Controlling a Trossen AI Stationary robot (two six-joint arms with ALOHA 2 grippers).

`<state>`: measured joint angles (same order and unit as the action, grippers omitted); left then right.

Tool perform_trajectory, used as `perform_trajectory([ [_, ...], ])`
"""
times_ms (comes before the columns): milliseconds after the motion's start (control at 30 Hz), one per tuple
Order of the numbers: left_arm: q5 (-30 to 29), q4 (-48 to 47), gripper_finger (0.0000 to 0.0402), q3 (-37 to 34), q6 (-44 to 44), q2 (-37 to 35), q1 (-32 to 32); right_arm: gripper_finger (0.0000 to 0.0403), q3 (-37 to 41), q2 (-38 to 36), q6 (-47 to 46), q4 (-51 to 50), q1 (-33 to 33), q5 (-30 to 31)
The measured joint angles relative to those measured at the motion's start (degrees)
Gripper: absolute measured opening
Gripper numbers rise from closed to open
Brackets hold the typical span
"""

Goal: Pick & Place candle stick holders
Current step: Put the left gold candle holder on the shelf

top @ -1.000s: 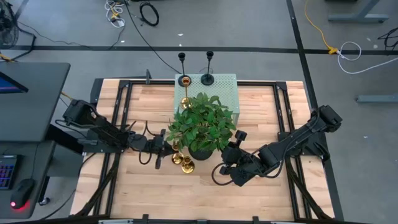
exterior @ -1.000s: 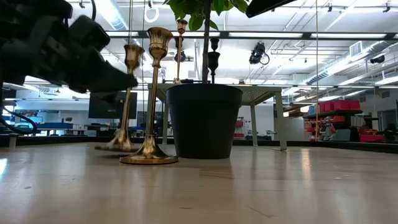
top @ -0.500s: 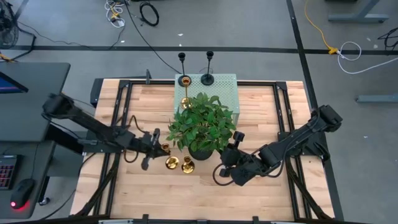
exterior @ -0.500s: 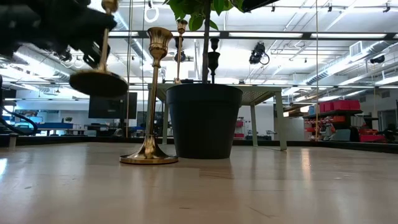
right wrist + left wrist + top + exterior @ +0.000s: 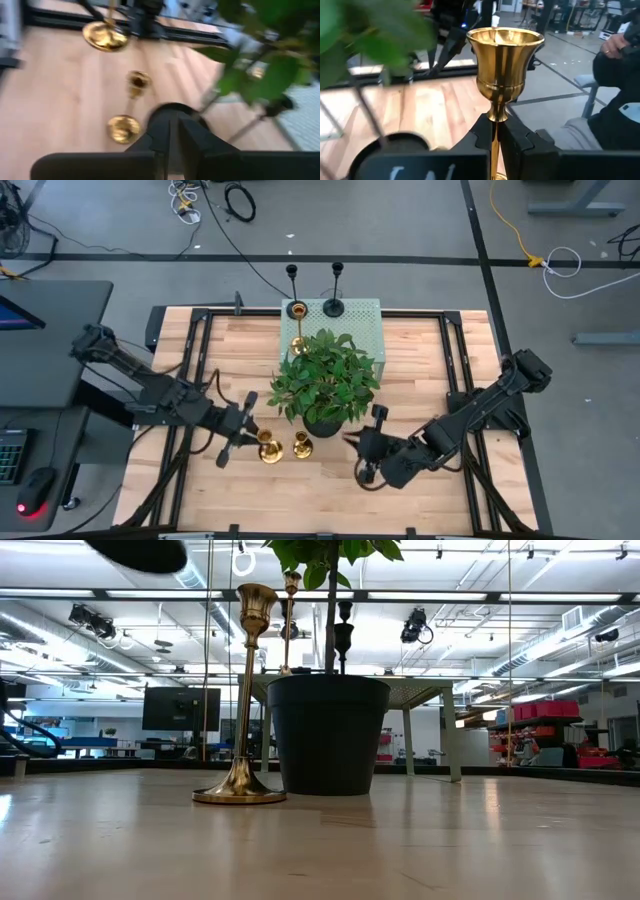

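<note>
My left gripper [image 5: 250, 443] is shut on a gold candle stick holder [image 5: 268, 448] left of the black plant pot [image 5: 325, 422]. In the low view only this holder's base [image 5: 140, 552] shows, high above the table. A second gold holder [image 5: 300, 446] stands on its round base [image 5: 238, 796] beside the pot [image 5: 328, 735]. More holders, gold and black [image 5: 333, 307], stand on a green perforated stand [image 5: 355, 330] at the far edge. My right gripper [image 5: 351, 438] is shut and empty just right of the pot; it also shows in the right wrist view [image 5: 173, 135]. My left gripper pinches the gold holder's slim stem [image 5: 494, 131] between its two fingers, just under the cup [image 5: 505, 55]. The fingers come level from the table's left and lie across the stem. The holder stands upright in the hold, its base lifted clear of the table.
The leafy plant [image 5: 325, 380] spreads over the table's middle and hides part of the stand. Dark frame rails [image 5: 200, 350] run along the table's left and right sides. Bare wood [image 5: 300, 500] lies toward the near edge.
My left gripper has lifted the gold holder off the table and carried it up and toward the near edge; its base has risen to the top of the low view. The other gold holder has stayed put. My right gripper has shifted a little toward the near edge.
</note>
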<state>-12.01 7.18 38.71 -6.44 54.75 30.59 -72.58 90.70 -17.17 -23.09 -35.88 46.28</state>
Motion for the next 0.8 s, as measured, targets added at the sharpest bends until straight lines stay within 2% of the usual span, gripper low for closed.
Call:
perform_trajectory([
  [133,-3.81,0.22,0.0014,1.66,0.66,3.39,2.6,0.0033,0.0,0.0,1.46,4.83,-1.91,-5.45],
  [267,-7.34,2.4,0.0014,3.4,0.88,6.91,3.92,0.0033,0.0,0.0,2.95,10.34,-3.62,-8.27],
  [433,-7.32,6.17,0.0014,6.26,1.39,11.86,4.79,0.0033,0.0,0.0,3.02,15.55,-4.92,-12.21],
  [633,-7.27,6.66,0.0014,13.96,4.28,18.27,4.96,0.0033,0.0,0.0,4.3,22.96,-5.51,-17.8],
  [800,-2.78,6.18,0.0014,21.79,6.94,25.03,5.38,0.0033,0.0,0.86,6.09,27.33,-6.55,-21.91],
])
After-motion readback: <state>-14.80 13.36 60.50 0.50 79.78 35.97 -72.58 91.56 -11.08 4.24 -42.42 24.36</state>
